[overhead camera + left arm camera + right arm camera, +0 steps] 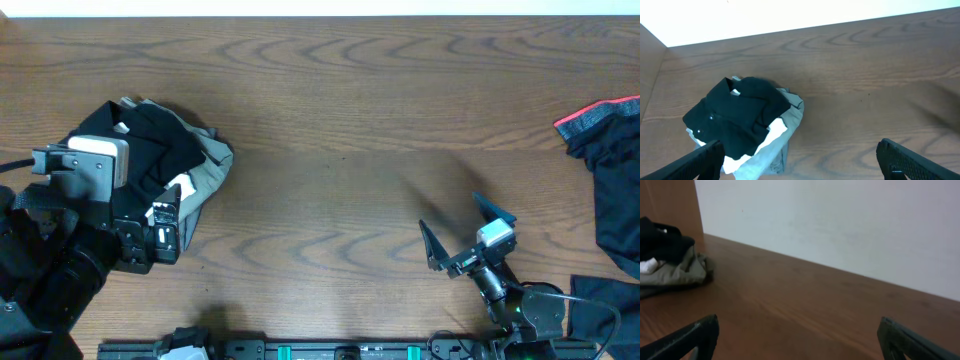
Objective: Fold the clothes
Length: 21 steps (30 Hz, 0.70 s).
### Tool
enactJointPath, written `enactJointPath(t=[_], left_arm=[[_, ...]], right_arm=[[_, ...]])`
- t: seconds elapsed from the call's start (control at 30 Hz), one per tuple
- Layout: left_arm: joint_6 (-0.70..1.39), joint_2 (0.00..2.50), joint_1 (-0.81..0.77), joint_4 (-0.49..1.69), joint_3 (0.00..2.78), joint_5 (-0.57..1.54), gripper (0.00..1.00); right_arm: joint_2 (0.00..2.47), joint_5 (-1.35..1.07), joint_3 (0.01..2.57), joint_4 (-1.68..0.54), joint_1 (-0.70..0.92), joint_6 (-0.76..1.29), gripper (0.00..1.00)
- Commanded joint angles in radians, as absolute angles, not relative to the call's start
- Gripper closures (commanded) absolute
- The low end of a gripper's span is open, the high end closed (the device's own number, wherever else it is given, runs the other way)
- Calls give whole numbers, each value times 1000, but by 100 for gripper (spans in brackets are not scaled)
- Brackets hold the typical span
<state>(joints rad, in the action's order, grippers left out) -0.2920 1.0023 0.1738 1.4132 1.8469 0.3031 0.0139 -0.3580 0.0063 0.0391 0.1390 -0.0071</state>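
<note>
- Left hand [800, 147] spread wide, empty, by the black-topped clothes pile [150, 135], frame left.
- Right hand [462, 228] wide, empty, lower right.
- Red-edged black garment [600, 130] at the right edge.

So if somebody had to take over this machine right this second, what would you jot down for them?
Left gripper: open, empty, hovering at the near edge of the heap of black, white and grey fabric garments on the left of the brown wooden table.
Right gripper: open, empty, above bare wood.
Black garment with a red edge: crumpled at the table's right edge, not folded.
Done: the left heap looks roughly stacked; how neatly, I cannot tell.
Left: fold the red-edged garment, probably next.
</note>
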Motion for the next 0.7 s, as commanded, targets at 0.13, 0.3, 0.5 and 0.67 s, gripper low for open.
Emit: enactJointPath(t=[0.13, 0.3, 0.5, 0.67], left_arm=[[-290, 1003, 170, 1414, 1846, 294, 2], [-290, 1003, 170, 1414, 1846, 294, 2], [-290, 1003, 170, 1414, 1846, 294, 2], [-290, 1003, 170, 1414, 1846, 294, 2]], right_arm=[[6, -348, 6, -22, 152, 14, 1], [9, -348, 6, -45, 152, 14, 1], [9, -348, 6, -45, 152, 14, 1], [9, -348, 6, -45, 152, 14, 1]])
